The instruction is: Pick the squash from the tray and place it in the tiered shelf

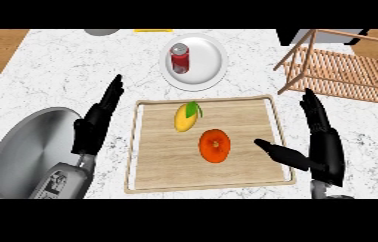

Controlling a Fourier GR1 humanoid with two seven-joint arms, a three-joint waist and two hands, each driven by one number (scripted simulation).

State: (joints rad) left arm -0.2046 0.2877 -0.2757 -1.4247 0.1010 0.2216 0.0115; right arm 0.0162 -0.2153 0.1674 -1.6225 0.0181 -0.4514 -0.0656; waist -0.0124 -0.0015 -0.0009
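Observation:
A wooden tray (155, 178) lies in the middle of the counter. On it sit a yellow fruit (184, 117) with a green leaf and, nearer to me, a round orange squash (214, 145). My right hand (321, 146) is open at the tray's right edge, fingers straight and pointing away, its thumb reaching over the tray toward the orange squash. My left hand (94, 123) is open beside the tray's left edge, fingers up. The wooden tiered shelf (332, 68) stands at the far right.
A white plate (210, 73) holding a red can (179, 57) sits behind the tray. A large metal pan (33, 148) occupies the left, partly under my left forearm. A grey object (101, 31) and a yellow item (153, 30) show at the far edge.

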